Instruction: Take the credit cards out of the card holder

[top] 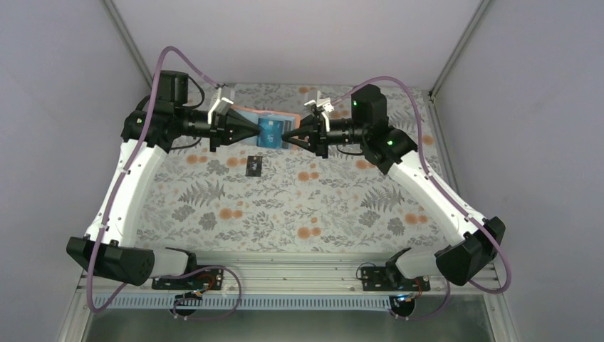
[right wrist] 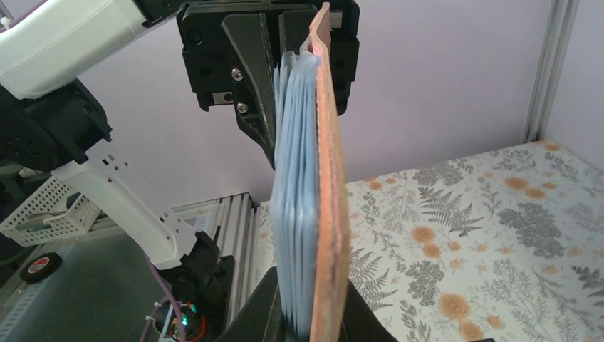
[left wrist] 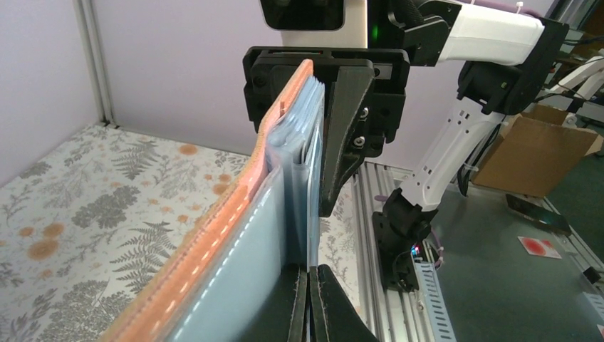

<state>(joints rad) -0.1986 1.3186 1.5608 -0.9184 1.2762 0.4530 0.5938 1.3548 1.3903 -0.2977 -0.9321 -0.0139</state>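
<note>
One card holder [top: 249,115], one black card [top: 254,165].

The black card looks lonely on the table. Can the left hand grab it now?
Probably not yet: the left hand is shut on the card holder, though the black card lies uncovered nearby.

Bright, even, diffuse light from above, soft faint shadows, wrist views slightly blurred up close, overhead view sharp
</note>
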